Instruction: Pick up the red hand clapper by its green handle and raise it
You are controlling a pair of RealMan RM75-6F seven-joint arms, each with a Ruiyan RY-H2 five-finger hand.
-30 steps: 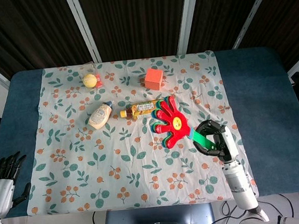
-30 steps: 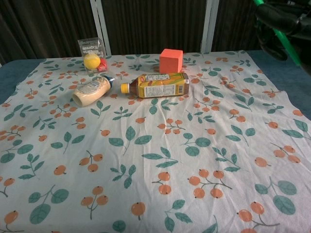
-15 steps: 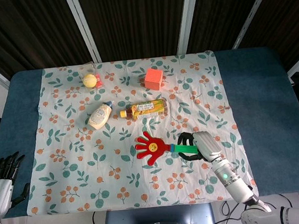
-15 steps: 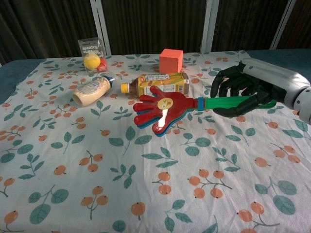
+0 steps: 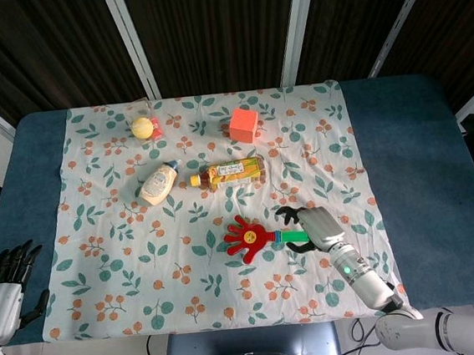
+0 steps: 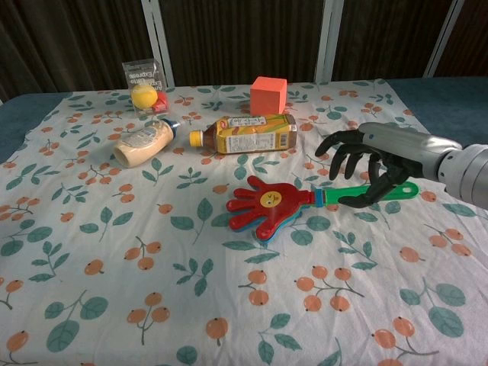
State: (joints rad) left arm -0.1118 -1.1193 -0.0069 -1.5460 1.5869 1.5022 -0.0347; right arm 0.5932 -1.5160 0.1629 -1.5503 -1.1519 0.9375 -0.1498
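The red hand clapper (image 5: 247, 239) (image 6: 267, 206) lies flat on the flowered cloth, its palm pointing left. Its green handle (image 5: 294, 238) (image 6: 343, 197) runs right, under my right hand (image 5: 315, 224) (image 6: 374, 156). That hand hovers over the handle with its dark fingers (image 6: 341, 152) spread and lifted off it. Only the thumb curls along the handle's near side, so the grip looks loose. My left hand (image 5: 4, 288) rests off the table's near left corner, fingers apart and holding nothing; it shows in the head view only.
A tea bottle (image 5: 228, 172) (image 6: 248, 133) lies just beyond the clapper. An orange cube (image 5: 244, 125) (image 6: 268, 94) stands behind it. A mayonnaise bottle (image 5: 159, 183) (image 6: 143, 143) and a clear box with a yellow ball (image 5: 142, 126) (image 6: 143, 95) sit at the back left.
The clapper was up in the air in my right hand, then came down and now lies on the cloth. The right hand's fingers have spread off the handle. The left hand has not moved.
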